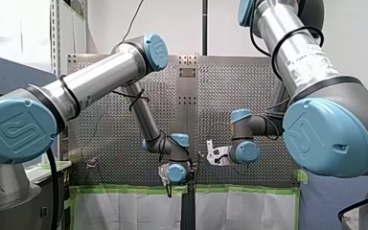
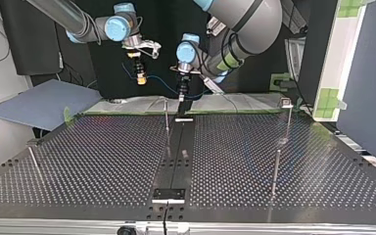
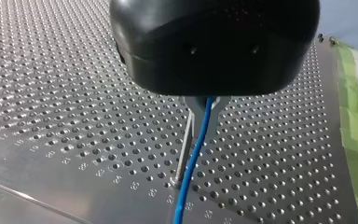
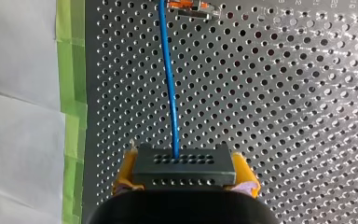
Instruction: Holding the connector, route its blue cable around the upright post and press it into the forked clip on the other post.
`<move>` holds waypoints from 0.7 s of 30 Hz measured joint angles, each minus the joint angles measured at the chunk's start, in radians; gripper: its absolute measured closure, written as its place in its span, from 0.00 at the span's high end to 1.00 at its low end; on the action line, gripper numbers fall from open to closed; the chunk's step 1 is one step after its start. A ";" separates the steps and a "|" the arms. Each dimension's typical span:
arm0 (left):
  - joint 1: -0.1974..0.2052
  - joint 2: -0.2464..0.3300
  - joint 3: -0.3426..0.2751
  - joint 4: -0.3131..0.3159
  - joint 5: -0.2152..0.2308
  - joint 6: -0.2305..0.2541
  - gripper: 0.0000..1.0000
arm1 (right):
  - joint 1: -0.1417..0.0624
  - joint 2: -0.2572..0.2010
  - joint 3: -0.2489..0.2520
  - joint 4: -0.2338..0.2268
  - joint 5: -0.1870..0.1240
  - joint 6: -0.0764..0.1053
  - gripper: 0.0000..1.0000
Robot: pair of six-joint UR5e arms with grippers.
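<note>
R wrist cam: my right gripper (image 4: 185,161) clamps the connector (image 4: 185,173), blue cable (image 4: 169,88) leading ahead. Only L wrist cam shows my left gripper (image 3: 206,109) pinched on that cable, beside a thin post (image 3: 182,154)

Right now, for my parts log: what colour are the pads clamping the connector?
Yellow pads, flanking the dark connector; clearest in the right wrist view.

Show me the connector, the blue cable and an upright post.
connector (image 4: 184,169): right wrist view, its holed face.
blue cable (image 4: 169,84): right wrist view, mid-span.
upright post (image 2: 167,120): top view, its shaft.
</note>
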 joint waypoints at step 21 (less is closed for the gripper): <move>-0.034 0.000 0.001 -0.012 -0.091 0.083 0.00 | -0.048 0.003 -0.011 -0.010 0.042 0.014 0.00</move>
